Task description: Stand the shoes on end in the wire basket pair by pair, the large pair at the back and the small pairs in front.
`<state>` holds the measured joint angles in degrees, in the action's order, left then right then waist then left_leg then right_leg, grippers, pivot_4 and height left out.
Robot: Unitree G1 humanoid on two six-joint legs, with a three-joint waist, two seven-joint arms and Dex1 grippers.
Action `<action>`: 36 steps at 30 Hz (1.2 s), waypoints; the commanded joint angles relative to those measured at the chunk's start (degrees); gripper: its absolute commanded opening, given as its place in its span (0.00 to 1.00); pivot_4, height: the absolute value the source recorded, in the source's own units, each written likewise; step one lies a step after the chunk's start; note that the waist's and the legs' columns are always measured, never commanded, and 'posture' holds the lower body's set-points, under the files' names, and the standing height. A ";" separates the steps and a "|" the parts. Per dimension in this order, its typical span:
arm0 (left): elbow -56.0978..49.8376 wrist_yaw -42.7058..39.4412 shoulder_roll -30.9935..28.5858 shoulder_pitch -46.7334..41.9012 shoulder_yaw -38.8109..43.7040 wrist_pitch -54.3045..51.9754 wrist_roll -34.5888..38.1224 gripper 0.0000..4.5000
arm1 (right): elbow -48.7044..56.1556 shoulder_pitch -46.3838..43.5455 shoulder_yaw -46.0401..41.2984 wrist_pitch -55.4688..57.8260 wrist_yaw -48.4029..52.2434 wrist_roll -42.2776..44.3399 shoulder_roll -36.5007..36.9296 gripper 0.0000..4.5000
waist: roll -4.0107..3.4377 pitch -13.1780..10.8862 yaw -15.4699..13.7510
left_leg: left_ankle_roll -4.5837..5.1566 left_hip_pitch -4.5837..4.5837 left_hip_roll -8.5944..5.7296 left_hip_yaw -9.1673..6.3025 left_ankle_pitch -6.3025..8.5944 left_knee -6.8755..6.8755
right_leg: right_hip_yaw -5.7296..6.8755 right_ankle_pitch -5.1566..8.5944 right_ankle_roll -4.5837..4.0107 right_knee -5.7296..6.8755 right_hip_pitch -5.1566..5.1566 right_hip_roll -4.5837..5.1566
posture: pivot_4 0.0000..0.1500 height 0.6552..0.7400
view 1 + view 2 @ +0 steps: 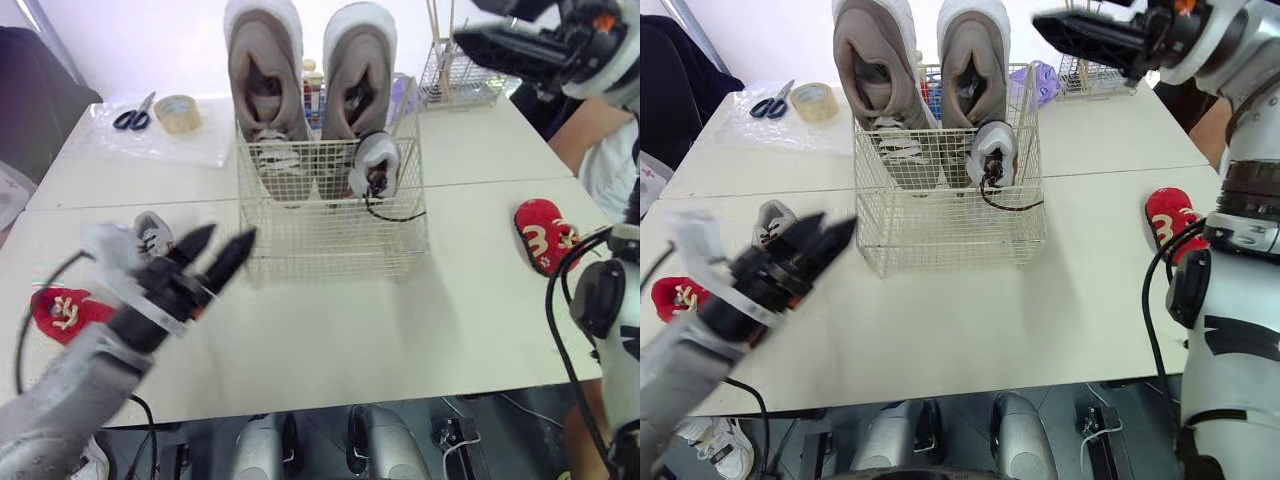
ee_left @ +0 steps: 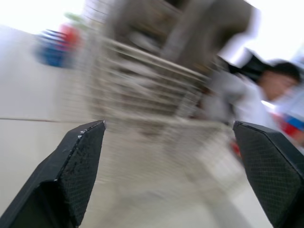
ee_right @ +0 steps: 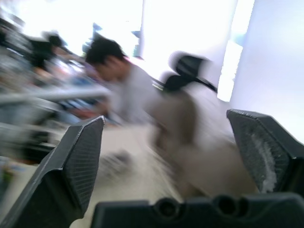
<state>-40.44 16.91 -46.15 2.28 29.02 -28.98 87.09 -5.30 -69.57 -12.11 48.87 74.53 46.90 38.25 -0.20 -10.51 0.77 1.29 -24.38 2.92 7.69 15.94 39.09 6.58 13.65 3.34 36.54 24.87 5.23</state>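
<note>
Claws first: got the left claw point(image 1: 229, 238) spread wide and empty, hovering over the near left part of the bench point(image 1: 400, 330), just beside a small grey shoe point(image 1: 152, 232) lying there. Got the right claw point(image 1: 1042, 26) released too, nothing in it, raised up high by the far right corner. Looking at the wire basket point(image 1: 330, 245) mid-bench: large taupe pair point(image 1: 265, 75) standing on end side by side along its back wall. Spotting one small grey-and-white shoe point(image 1: 375, 165) on end right in front of the right-hand big one, close to the basket's right wall, black lace hanging out through the wire. Also seeing a red shoe point(image 1: 545, 235) flat by the right edge and a second red shoe point(image 1: 62, 310) by the left edge, well apart. Scissors point(image 1: 133, 115) and a tape roll point(image 1: 177, 112) over at the far left corner.
</note>
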 commanded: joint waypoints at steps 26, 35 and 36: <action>78.79 -75.97 -18.96 -33.94 -23.68 -18.59 -47.87 1.00 | 28.97 19.33 11.47 4.64 -10.49 5.53 2.60 1.00 | 0.25 0.04 -0.20 | -0.24 -0.13 -0.09 0.61 -0.11 -0.03 | -0.14 0.03 0.08 0.29 0.51 -0.04 | 1.00 1.00; 94.91 -79.54 -11.46 -47.07 -28.65 -12.48 -62.10 0.50 | 29.33 19.56 10.84 3.84 -11.21 5.65 4.39 1.00 | 0.51 0.04 -0.07 | -0.17 -0.13 -0.09 0.69 -0.11 0.09 | -0.17 0.04 0.10 0.45 0.54 -0.08 | 1.00 1.00; 95.63 -79.83 -11.22 -47.63 -28.27 -12.07 -62.78 0.40 | 29.37 19.63 10.78 3.80 -11.32 5.68 4.51 1.00 | 0.51 0.04 -0.07 | -0.17 -0.13 -0.08 0.69 -0.11 0.10 | -0.18 0.04 0.10 0.47 0.55 -0.06 | 1.00 1.00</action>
<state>54.22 -62.43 -56.98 -44.21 -0.26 -42.19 25.73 22.40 -49.50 0.92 53.60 63.32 51.62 41.92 0.32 -10.47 0.70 1.13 -24.50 2.84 8.37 15.83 39.21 6.39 13.69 3.44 37.03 25.42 5.18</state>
